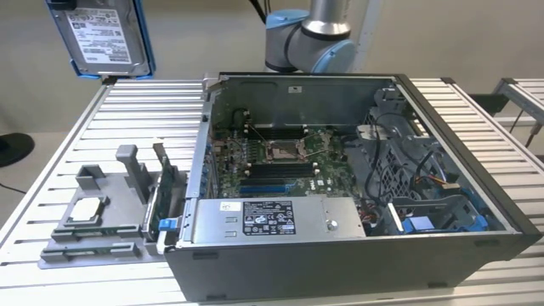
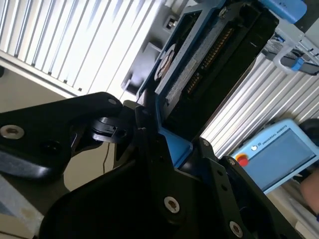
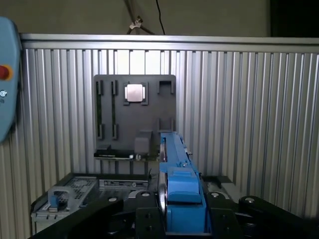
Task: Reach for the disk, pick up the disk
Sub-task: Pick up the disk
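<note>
My tool (image 3: 183, 220) clamps the flat, blue-framed silver-grey metal disk (image 1: 107, 36) edgewise, its long axis running straight outward.

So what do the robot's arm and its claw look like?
The arm is made of round silver-grey tubes with light blue caps at the joint. The claw is black, built from chunky, angular pieces held together with round silver screws.
</note>
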